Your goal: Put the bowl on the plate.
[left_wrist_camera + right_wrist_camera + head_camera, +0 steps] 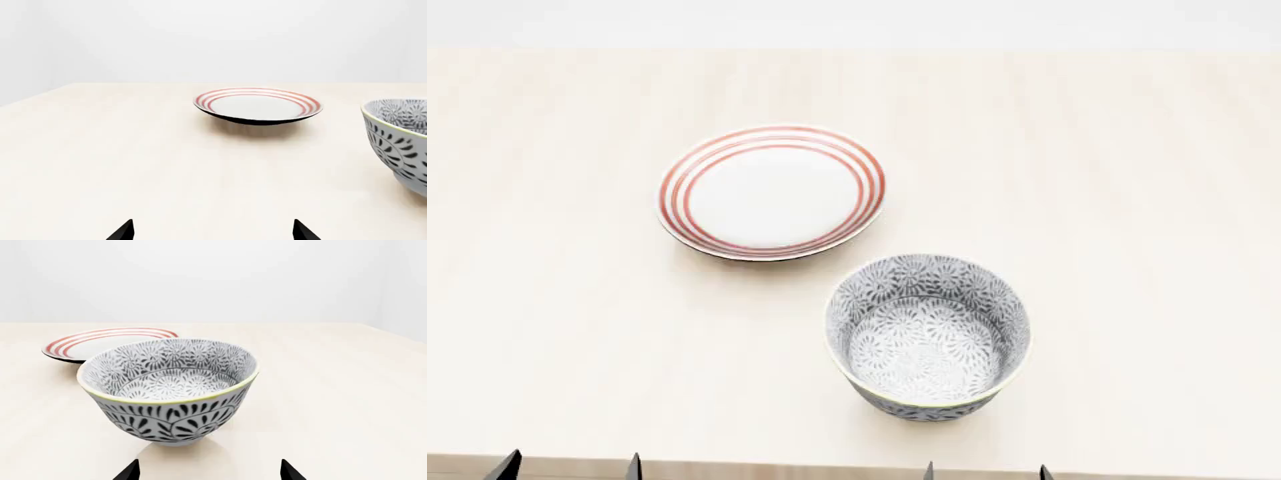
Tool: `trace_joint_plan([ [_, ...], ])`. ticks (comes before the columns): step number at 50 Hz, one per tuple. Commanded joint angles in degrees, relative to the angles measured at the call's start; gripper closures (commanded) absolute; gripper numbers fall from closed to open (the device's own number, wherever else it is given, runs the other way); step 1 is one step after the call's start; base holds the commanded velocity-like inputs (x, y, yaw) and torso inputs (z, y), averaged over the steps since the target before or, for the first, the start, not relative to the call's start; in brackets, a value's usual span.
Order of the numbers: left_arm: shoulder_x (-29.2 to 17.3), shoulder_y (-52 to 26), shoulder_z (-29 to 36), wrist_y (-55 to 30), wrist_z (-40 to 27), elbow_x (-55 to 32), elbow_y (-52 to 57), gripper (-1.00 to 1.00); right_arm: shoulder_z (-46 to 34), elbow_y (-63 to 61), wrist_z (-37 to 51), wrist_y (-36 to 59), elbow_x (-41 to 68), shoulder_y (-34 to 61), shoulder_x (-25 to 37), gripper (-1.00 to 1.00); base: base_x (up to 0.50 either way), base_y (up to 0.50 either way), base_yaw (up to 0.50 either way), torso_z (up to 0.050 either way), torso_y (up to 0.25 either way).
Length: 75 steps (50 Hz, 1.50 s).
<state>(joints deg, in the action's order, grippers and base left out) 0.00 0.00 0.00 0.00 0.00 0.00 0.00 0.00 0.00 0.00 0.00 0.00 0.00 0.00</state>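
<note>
Both end effectors (571, 467) (988, 471) spread wide, short of bowl (928, 335).

Deep grey-and-white floral ceramic bowl (928, 337) sits upright on pale wooden table (1121, 180), near but apart from shallow white red-ringed plate (773, 192). Gripper fingertips barely visible at bottom edge.

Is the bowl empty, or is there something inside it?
Empty. The head view looks straight into the bowl and shows only its floral pattern down to the bottom.
</note>
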Motion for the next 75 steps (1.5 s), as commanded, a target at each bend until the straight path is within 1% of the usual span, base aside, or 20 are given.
trace_joint_plan([
  [1, -0.91, -0.16, 0.93, 0.12, -1.21, -0.84, -0.27, -1.0, -1.12, 0.35, 1.18, -0.37, 0.87, 0.07, 0.88, -1.0, 0.0, 0.0, 0.0, 0.0, 0.0],
  [11, -2.56, -0.29, 2.76, -0.3, -3.28, -2.63, -0.13, -1.0, -3.08, 0.48, 3.38, -0.53, 2.34, 0.18, 2.55, -1.0, 0.0, 0.0, 0.0, 0.0, 0.0],
  [21, -3.78, 0.17, 4.67, -0.7, -3.51, -3.49, 0.35, -1.0, -4.31, 0.57, 4.66, -0.71, 3.1, 0.15, 3.52, -1.0, 0.0, 0.0, 0.0, 0.0, 0.0],
  [23, -3.78, 0.17, 4.67, -0.7, -3.51, -3.49, 0.35, -1.0, -4.31, 0.57, 4.66, -0.71, 3.1, 0.15, 3.52, -1.0, 0.0, 0.0, 0.0, 0.0, 0.0],
  [24, -0.69, 0.51, 1.06, -1.15, 0.11, -1.07, 0.89, -1.0, -0.91, 0.78, 1.3, -0.79, 0.2, 0.02, 0.64, -1.0, 0.0, 0.0, 0.0, 0.0, 0.0],
  [40, -3.19, 0.47, 4.28, -1.37, -2.96, -2.82, 1.54, -1.0, -3.8, 0.12, 4.32, -0.47, 2.58, 0.06, 3.15, -1.0, 0.0, 0.0, 0.0, 0.0, 0.0],
  [43, -3.86, 0.24, 4.03, -0.27, -4.07, -2.29, 5.56, -1.0, -3.06, -2.86, 5.28, -0.65, 3.42, 0.42, 3.42, -1.0, 0.0, 0.0, 0.0, 0.0, 0.0],
  [45, -4.15, -0.09, 3.34, 0.11, -4.75, -2.7, 8.2, -1.0, -2.84, -4.81, 6.35, -2.47, 2.52, 0.64, 3.86, -1.0, 0.0, 0.0, 0.0, 0.0, 0.0],
  [47, -4.81, -0.75, 1.83, 1.33, -6.46, -1.94, 14.2, -1.0, -0.81, -10.23, 7.49, -3.39, 4.19, 1.47, 4.1, -1.0, 0.0, 0.0, 0.0, 0.0, 0.0],
  [52, -5.7, -1.66, -1.83, 4.47, -9.96, -1.04, 24.03, -1.0, 2.31, -18.38, 9.68, -7.44, 5.26, 2.83, 5.13, -1.0, 0.0, 0.0, 0.0, 0.0, 0.0],
  [57, -6.02, -2.11, -4.59, 6.61, -12.74, -0.41, 29.68, -1.0, 4.88, -23.77, 11.44, -8.32, 8.01, 4.03, 5.49, -1.0, 0.0, 0.0, 0.0, 0.0, 0.0],
  [59, -6.11, -2.15, -5.1, 6.51, -13.32, -0.59, 30.99, -1.0, 5.33, -24.88, 11.83, -8.51, 9.02, 4.17, 5.53, -1.0, 0.0, 0.0, 0.0, 0.0, 0.0],
  [60, -6.02, -2.2, -5.77, 6.87, -13.84, -1.13, 32.06, -1.0, 5.87, -25.82, 11.7, -10.33, 10.27, 4.09, 5.45, -1.0, 0.12, 0.0, 0.0, 0.0, 0.0],
  [63, -6.26, -2.11, -5.86, 7.03, -14.4, -0.76, 32.68, -1.0, 6.07, -25.99, 11.76, -11.79, 11.26, 3.84, 5.49, -1.0, 0.32, 0.0, 0.0, 0.0, 0.0],
  [75, -6.83, -2.12, -5.66, 8.37, -16.31, -0.54, 32.17, -1.0, 5.27, -26.64, 12.96, -12.03, 10.75, 3.86, 6.53, -1.0, 0.5, 0.0, 0.0, 0.0, 0.0],
])
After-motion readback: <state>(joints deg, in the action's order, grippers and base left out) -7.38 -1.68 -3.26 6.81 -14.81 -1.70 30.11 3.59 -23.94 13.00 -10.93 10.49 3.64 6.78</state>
